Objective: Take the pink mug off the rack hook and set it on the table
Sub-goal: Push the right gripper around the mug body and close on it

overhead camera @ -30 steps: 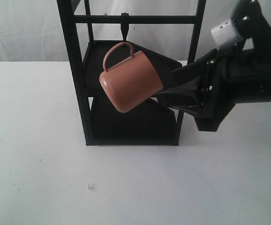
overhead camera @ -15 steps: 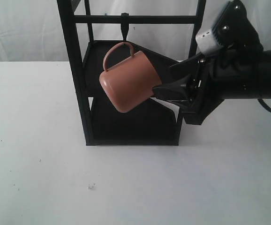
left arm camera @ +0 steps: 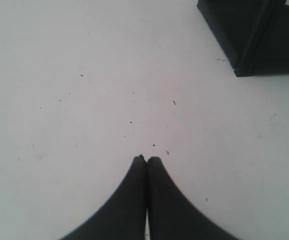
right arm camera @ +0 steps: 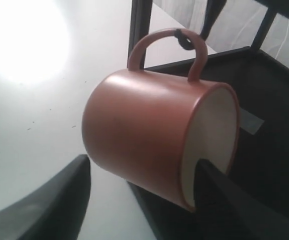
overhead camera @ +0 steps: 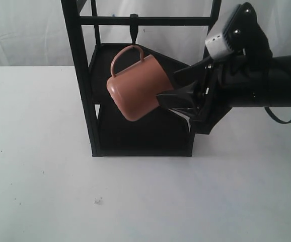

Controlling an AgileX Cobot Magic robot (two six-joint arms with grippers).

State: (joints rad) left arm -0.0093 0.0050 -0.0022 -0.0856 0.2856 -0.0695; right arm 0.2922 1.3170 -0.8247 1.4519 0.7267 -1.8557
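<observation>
Pink mug (overhead camera: 139, 89) hung tilted by its handle on the rack hook (overhead camera: 134, 27), mouth towards the nearer right claw (overhead camera: 166, 86), which was spread astride its rim wall; left claw (left arm camera: 145, 160) sat pressed together, well apart over the bench (left arm camera: 84, 75).

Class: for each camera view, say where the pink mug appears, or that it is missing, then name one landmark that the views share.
Exterior view: the pink mug hangs tilted at upper centre, handle on the rack hook.
Left wrist view: not in it; only the table and a corner of the black rack show.
Right wrist view: it fills the centre, cream mouth showing.
Shared landmark: the black rack.
</observation>
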